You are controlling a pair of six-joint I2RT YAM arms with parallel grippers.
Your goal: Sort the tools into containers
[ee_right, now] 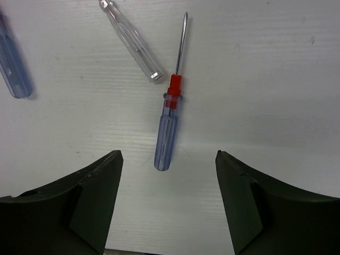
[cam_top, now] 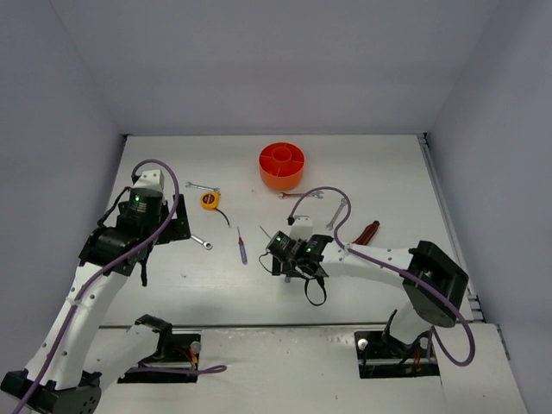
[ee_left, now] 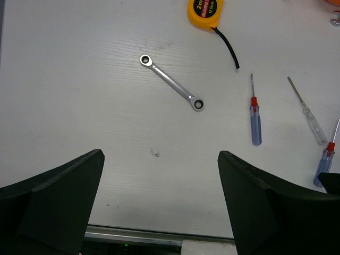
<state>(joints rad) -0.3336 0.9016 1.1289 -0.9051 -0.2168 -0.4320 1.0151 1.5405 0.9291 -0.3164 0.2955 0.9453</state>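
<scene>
The orange tub [cam_top: 281,166] with inner dividers stands at the back middle. The yellow-black tape measure [cam_top: 209,200] [ee_left: 203,10] lies left of it. Silver wrenches lie at the back left [cam_top: 203,185], front left [cam_top: 201,242] [ee_left: 172,89] and right of centre [cam_top: 300,196] [cam_top: 338,214]. The red-black utility knife [cam_top: 366,232] lies to the right. My left gripper [cam_top: 168,229] [ee_left: 160,153] is open and empty, high above the table near the front-left wrench. My right gripper [cam_top: 289,266] [ee_right: 168,154] is open, low over a blue-handled screwdriver [ee_right: 169,125] whose handle end lies between the fingertips, untouched.
A second blue-handled screwdriver [cam_top: 242,247] [ee_left: 255,119] and a clear-handled one [ee_left: 309,112] [ee_right: 130,40] lie between the arms. The table's near metal edge [ee_left: 133,234] shows below the left fingers. White walls close in the left, back and right sides.
</scene>
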